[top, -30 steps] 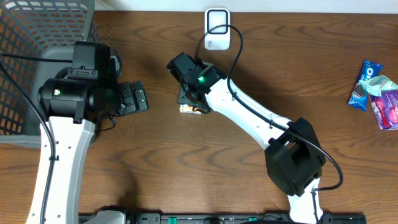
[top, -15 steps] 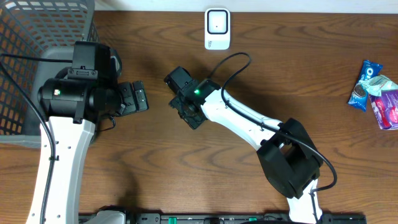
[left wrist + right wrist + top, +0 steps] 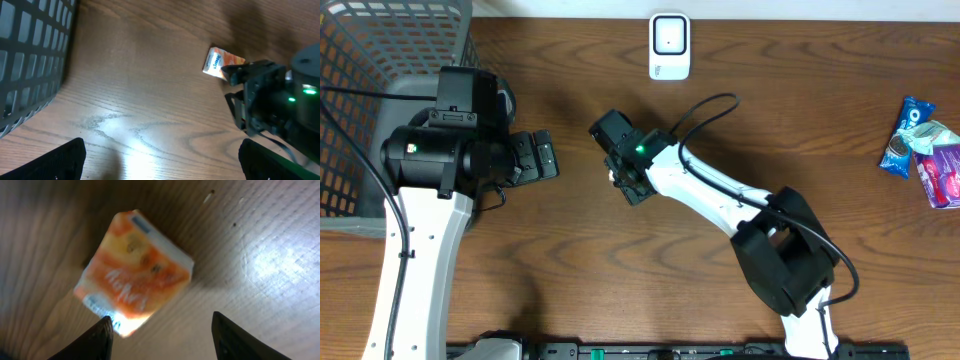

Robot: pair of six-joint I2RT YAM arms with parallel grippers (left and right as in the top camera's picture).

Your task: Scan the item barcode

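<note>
The item is a small orange and white packet [image 3: 132, 272] lying flat on the wooden table, also seen in the left wrist view [image 3: 220, 62]. From overhead only a white sliver of the packet [image 3: 615, 176] shows beneath the right arm. My right gripper [image 3: 162, 330] hovers directly over it with its jaws apart. The packet's lower corner lies by the left fingertip [image 3: 100, 335] and is not clamped. My left gripper [image 3: 546, 156] is wide open over bare wood to the left, holding nothing. The white scanner [image 3: 669, 45] stands at the table's far edge.
A grey mesh basket [image 3: 380, 60] fills the back left corner, beside the left arm. Several snack packets [image 3: 922, 150] lie at the right edge. The right arm's black cable [image 3: 705, 108] loops between the scanner and the arm.
My right gripper has moved down over the orange packet and its jaws have narrowed. Its cable has swung off the scanner. The left arm has not moved.
</note>
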